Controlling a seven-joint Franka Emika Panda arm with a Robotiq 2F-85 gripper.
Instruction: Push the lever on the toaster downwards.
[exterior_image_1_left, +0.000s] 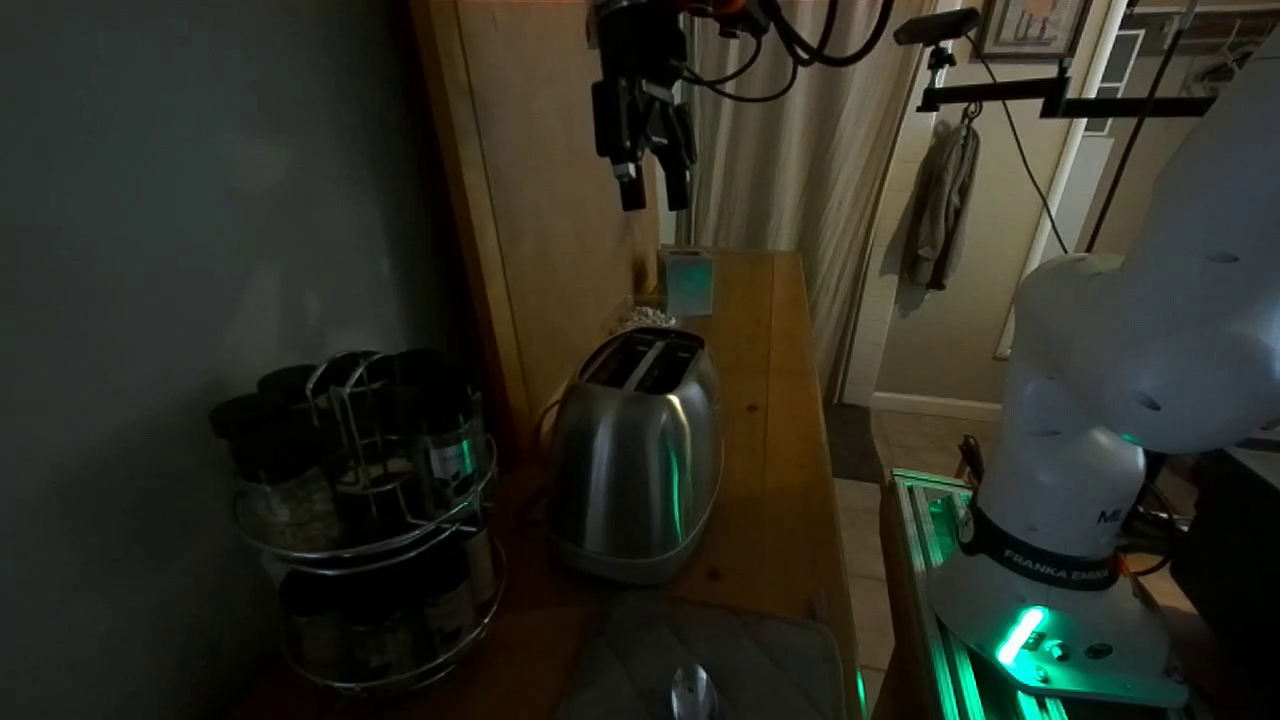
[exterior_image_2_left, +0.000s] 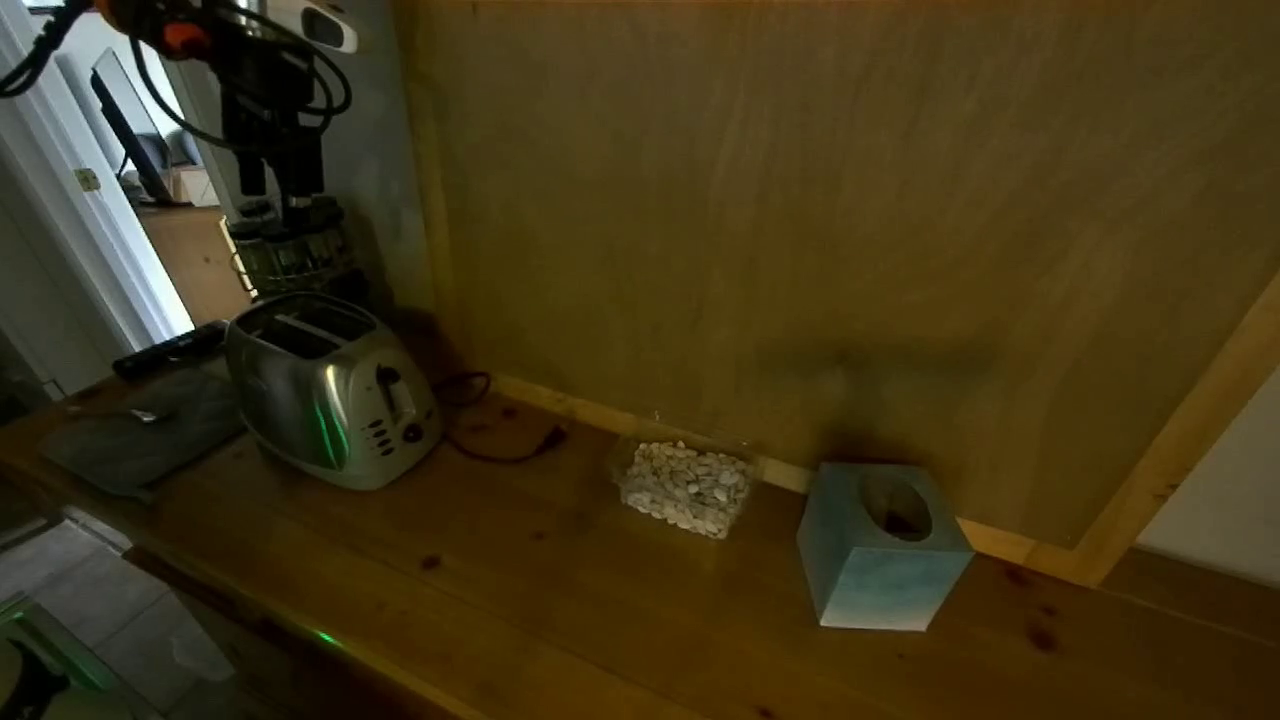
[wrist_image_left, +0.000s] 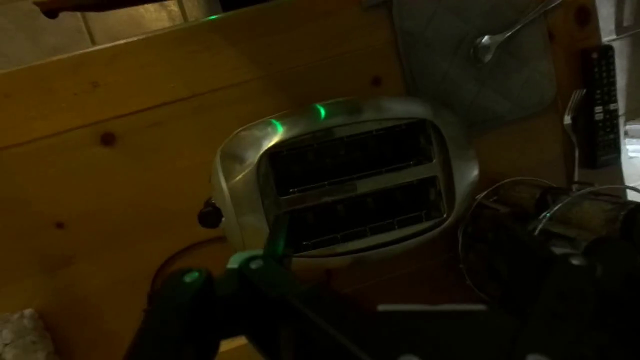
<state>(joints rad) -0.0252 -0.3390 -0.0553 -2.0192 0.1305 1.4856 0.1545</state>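
The shiny steel toaster (exterior_image_1_left: 640, 470) stands on the wooden counter, upright, and shows in both exterior views (exterior_image_2_left: 300, 400) and in the wrist view (wrist_image_left: 360, 185). Its dark lever (exterior_image_2_left: 387, 376) projects from the narrow end, near the top of its slot; the wrist view shows a dark knob (wrist_image_left: 210, 215) at that end. The lever is hidden in the exterior view that looks at the opposite end. My gripper (exterior_image_1_left: 655, 190) hangs above the toaster, apart from it, fingers pointing down (exterior_image_2_left: 278, 185) with a gap between them and nothing held. In the wrist view one dark finger (wrist_image_left: 277, 242) shows; the other is lost in darkness.
A wire rack of black-lidded jars (exterior_image_1_left: 370, 520) stands beside the toaster. A box of pebbles (exterior_image_2_left: 688, 488), a teal tissue box (exterior_image_2_left: 885, 560) and the cord (exterior_image_2_left: 505, 458) lie beyond the lever end. A mat (wrist_image_left: 450, 75) with a spoon, a fork and a remote (wrist_image_left: 604, 105) lie opposite.
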